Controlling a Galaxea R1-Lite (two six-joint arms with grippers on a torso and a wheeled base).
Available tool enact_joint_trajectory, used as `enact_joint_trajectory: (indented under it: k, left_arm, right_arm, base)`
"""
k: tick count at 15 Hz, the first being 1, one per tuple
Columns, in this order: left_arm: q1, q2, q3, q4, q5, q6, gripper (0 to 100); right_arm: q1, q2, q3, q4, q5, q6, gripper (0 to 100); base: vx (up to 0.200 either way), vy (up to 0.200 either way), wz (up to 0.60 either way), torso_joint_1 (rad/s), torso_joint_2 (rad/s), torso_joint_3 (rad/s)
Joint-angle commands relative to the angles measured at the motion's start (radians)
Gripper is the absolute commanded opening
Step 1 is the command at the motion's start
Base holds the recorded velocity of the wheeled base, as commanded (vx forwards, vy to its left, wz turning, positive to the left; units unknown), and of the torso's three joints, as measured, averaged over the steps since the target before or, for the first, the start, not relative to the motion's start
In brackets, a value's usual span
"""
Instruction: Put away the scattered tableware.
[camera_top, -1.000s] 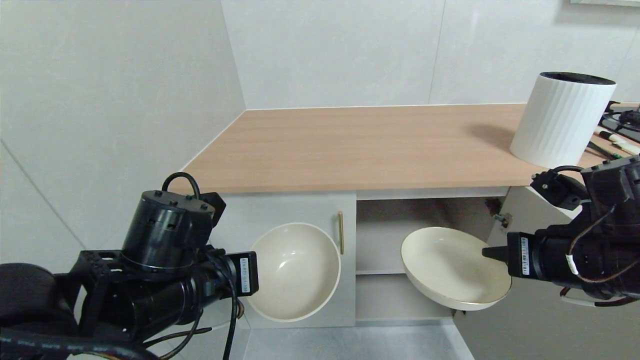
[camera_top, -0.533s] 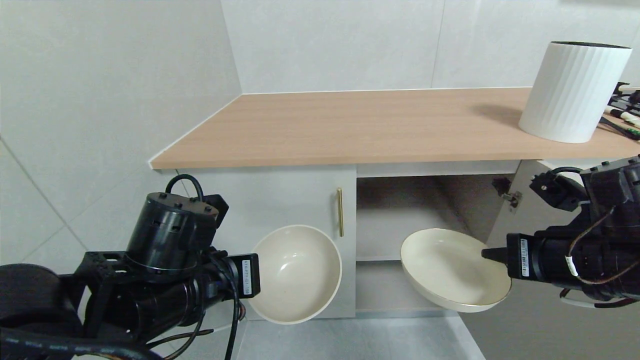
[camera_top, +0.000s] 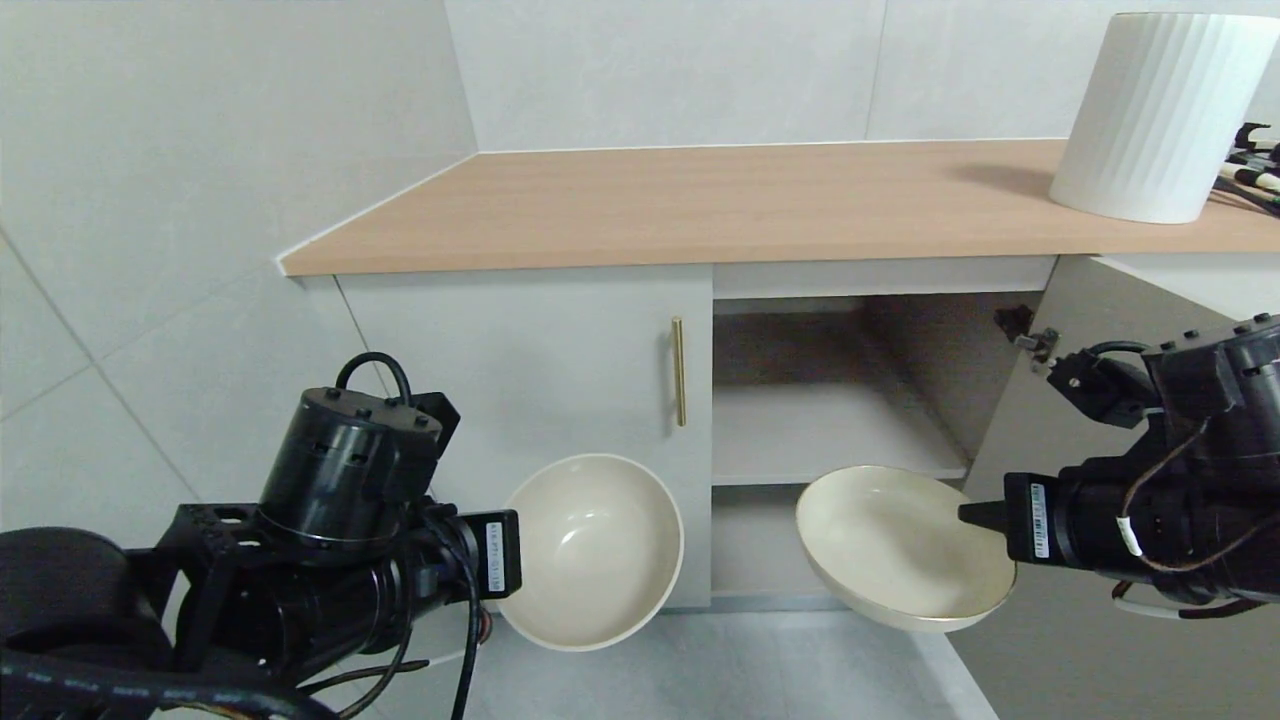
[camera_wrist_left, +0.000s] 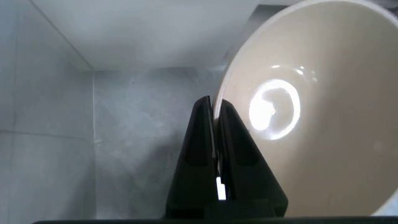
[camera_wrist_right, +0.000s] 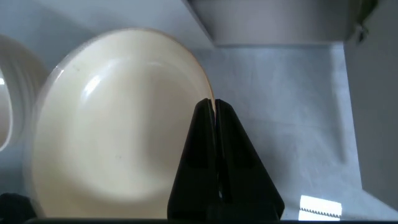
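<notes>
I hold a cream bowl (camera_top: 590, 550) by its rim in my left gripper (camera_top: 505, 560), in front of the shut left cabinet door (camera_top: 540, 400). The left wrist view shows the fingers (camera_wrist_left: 202, 134) pinched on the bowl's (camera_wrist_left: 311, 118) rim. My right gripper (camera_top: 975, 513) is shut on the rim of a cream plate (camera_top: 900, 550) with a thin gold edge, held tilted in front of the open cabinet's lower compartment. In the right wrist view the fingers (camera_wrist_right: 202, 134) clamp the plate's (camera_wrist_right: 118, 118) edge.
The open cabinet has a bare white shelf (camera_top: 820, 430) and a floor space below. Its door (camera_top: 1040, 400) swings out on the right, close to my right arm. A gold handle (camera_top: 679, 372) marks the left door. On the wooden countertop (camera_top: 680, 205) stands a white ribbed canister (camera_top: 1160, 115).
The whole head view has shifted: counter and cabinet now sit higher and more of the cabinet interior shows. Both grippers keep their hold on the bowl and the plate, in much the same place.
</notes>
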Motion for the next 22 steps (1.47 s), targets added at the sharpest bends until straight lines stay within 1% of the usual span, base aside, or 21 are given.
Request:
enact_joint_trajectory:
  k: [1, 5, 6, 8, 10, 12, 14, 16, 17, 18, 19, 20, 22]
  left_arm:
    - [-0.001, 0.002, -0.001, -0.001, 0.000, 0.000, 0]
    - [-0.001, 0.002, -0.001, -0.001, 0.000, 0.000, 0]
    - [-0.001, 0.002, -0.001, -0.001, 0.000, 0.000, 0]
    - [-0.001, 0.002, -0.001, -0.001, 0.000, 0.000, 0]
    - [-0.001, 0.002, -0.001, -0.001, 0.000, 0.000, 0]
    - [-0.001, -0.003, -0.004, -0.001, 0.000, 0.000, 0]
    - [0.000, -0.012, -0.007, -0.002, -0.001, 0.000, 0]
    - [0.005, -0.020, -0.015, -0.006, -0.001, 0.003, 0]
    - [0.011, -0.021, -0.021, -0.006, -0.001, 0.010, 0]
    - [0.028, -0.020, -0.046, -0.006, -0.001, 0.039, 0]
    - [0.042, -0.012, -0.070, -0.006, -0.003, 0.067, 0]
    - [0.051, -0.003, -0.087, -0.006, -0.003, 0.082, 0]
    - [0.054, 0.014, -0.103, -0.006, -0.003, 0.096, 0]
  right_arm:
    - [0.001, 0.008, 0.000, -0.001, 0.000, 0.000, 0]
    - [0.001, 0.022, -0.001, -0.001, 0.000, -0.001, 0]
    - [0.001, 0.031, -0.001, -0.001, 0.000, -0.004, 0]
    - [-0.007, 0.063, -0.003, -0.004, 0.000, -0.027, 0]
    - [-0.034, 0.158, -0.015, -0.073, 0.000, -0.038, 0]
    - [-0.080, 0.296, -0.035, -0.226, -0.001, -0.044, 0]
    - [-0.102, 0.382, -0.066, -0.288, -0.001, -0.057, 0]
    - [-0.120, 0.440, -0.130, -0.289, -0.001, -0.061, 0]
    - [-0.126, 0.457, -0.150, -0.289, 0.000, -0.061, 0]
    - [-0.139, 0.506, -0.199, -0.289, -0.001, -0.061, 0]
    - [-0.151, 0.557, -0.242, -0.289, -0.001, -0.061, 0]
    - [-0.162, 0.594, -0.282, -0.291, -0.001, -0.061, 0]
    - [-0.186, 0.654, -0.370, -0.291, -0.012, -0.061, 0]
  base:
    - [0.000, 0.000, 0.00, -0.022, 0.09, 0.036]
    - [0.000, 0.000, 0.00, -0.004, 0.01, 0.008]
    - [-0.200, 0.000, 0.00, 0.002, 0.01, 0.007]
    - [0.000, 0.000, 0.00, 0.000, 0.00, 0.000]
    - [0.000, 0.000, 0.00, 0.000, 0.00, 0.000]
    - [0.000, 0.000, 0.00, 0.000, 0.00, 0.000]
    - [-0.200, 0.000, 0.00, -0.002, 0.00, 0.007]
    - [0.000, 0.000, 0.00, 0.000, 0.00, 0.000]
    - [0.000, 0.000, 0.00, 0.000, 0.00, 0.000]
    - [-0.200, 0.000, 0.00, 0.007, 0.00, 0.002]
    - [0.000, 0.000, 0.00, 0.000, 0.00, 0.000]
    - [0.000, 0.000, 0.00, 0.000, 0.00, 0.000]
    - [0.000, 0.000, 0.00, 0.000, 0.00, 0.000]
